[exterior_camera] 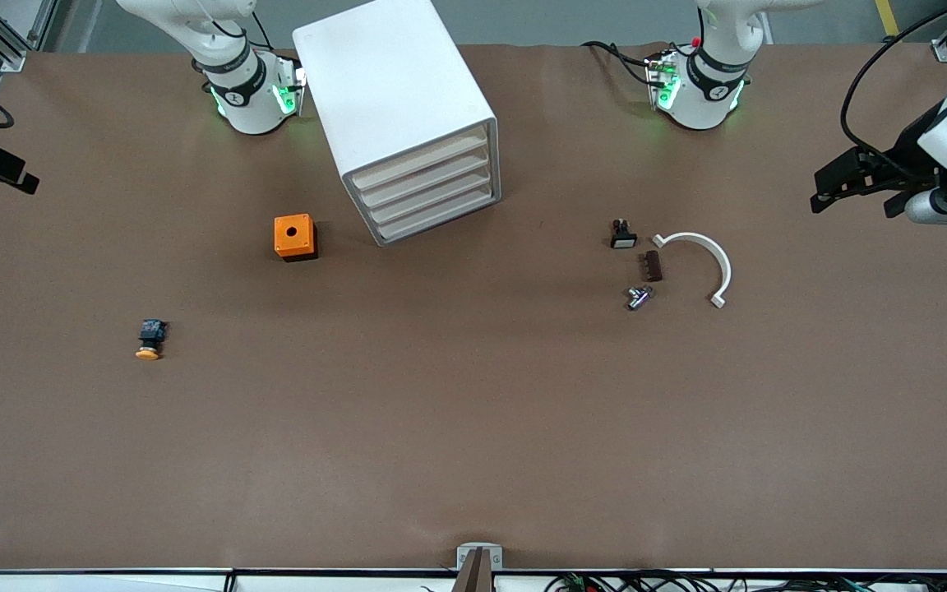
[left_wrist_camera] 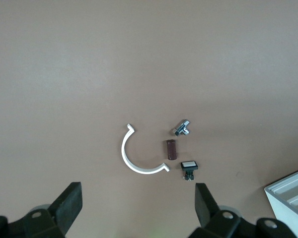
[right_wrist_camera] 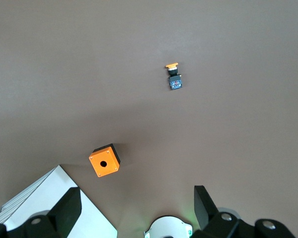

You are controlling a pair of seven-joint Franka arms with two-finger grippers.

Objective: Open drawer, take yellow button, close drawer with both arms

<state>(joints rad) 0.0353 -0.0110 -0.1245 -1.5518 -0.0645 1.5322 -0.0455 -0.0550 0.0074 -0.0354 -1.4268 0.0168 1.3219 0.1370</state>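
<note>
The left gripper (left_wrist_camera: 137, 210) has its fingers (left_wrist_camera: 69, 203) spread wide apart with nothing between them, and it hangs over the desk (exterior_camera: 473, 427) at the left arm's end. Under those fingers in the left wrist view lie a white half-ring clip (left_wrist_camera: 134, 161), a small brown block (left_wrist_camera: 171, 149), a little metal fitting (left_wrist_camera: 182, 128) and a small black part with a white face (left_wrist_camera: 188, 166), all close together but apart from one another. A corner of the cabinet (left_wrist_camera: 293, 193) shows to one side.

The right gripper (right_wrist_camera: 137, 210) is likewise wide open and empty, held high over the right arm's end of the desk. Below its fingers (right_wrist_camera: 69, 206) sits the orange cube (right_wrist_camera: 105, 160) with a hole, just beside the cabinet (right_wrist_camera: 54, 203). Well away from the fingers lies the button (right_wrist_camera: 173, 73) on its side on the bare desk, orange cap outward, not in any drawer.

The drawer (exterior_camera: 420, 160), uppermost of four, looks shut flush with the others, so the task appears not yet begun.

Risks, as I judge them: the four drawer fronts are alike and closely stacked, so the fingers could catch the wrong lip. The cabinet stands free and turned at an angle, so a one-armed pull could drag or twist it rather than slide the drawer. The orange cube could be mistaken for the button, and the small button may roll or slip when pinched.
</note>
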